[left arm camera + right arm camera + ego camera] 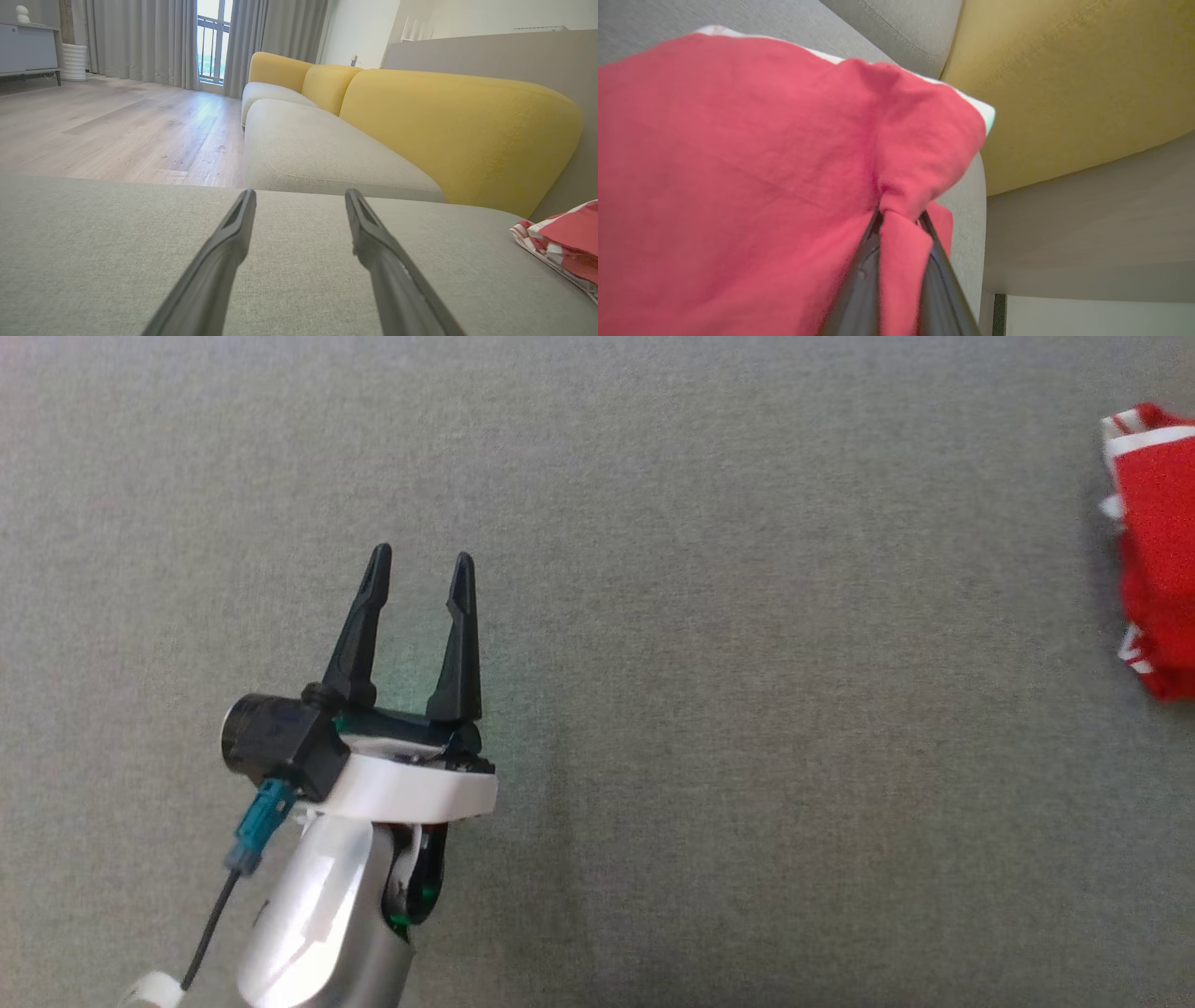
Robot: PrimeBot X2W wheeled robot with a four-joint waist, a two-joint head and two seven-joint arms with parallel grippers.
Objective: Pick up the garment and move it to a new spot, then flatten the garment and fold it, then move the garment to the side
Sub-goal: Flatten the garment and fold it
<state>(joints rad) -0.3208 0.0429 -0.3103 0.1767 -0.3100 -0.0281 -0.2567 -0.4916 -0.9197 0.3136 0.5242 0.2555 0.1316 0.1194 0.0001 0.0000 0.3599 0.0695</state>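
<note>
In the head view, the left pincer (422, 556) is seen at the lower left, its two dark fingers spread wide and pointing up the picture, with nothing held between them. It is poised over a grey upholstered seat (747, 709). At the far right edge of that view the garment (1158, 523), red with white stripes, is seen bunched on the same grey fabric, well apart from the left pincer and partly cut off by the frame.

In the left wrist view, a pale cabinet (28, 46) is seen at the far left, then a wooden floor (117, 126), grey curtains (135, 37) and a window (212, 37). Further right, yellow backrests (444, 121) are set behind pale seat cushions. The open fingers are seen low over the grey seat, and the striped cloth lies at the right edge beside the nearest yellow backrest.

In the right wrist view, the left and middle are covered by red cloth. A fold of it is pinched between the narrowly closed fingers of the right pincer (900, 219), and the cloth is gathered into creases at the grip. To the right, the edge of the grey seat is seen, with a yellow backrest above it. Whether the held part is lifted clear of the seat cannot be told.
</note>
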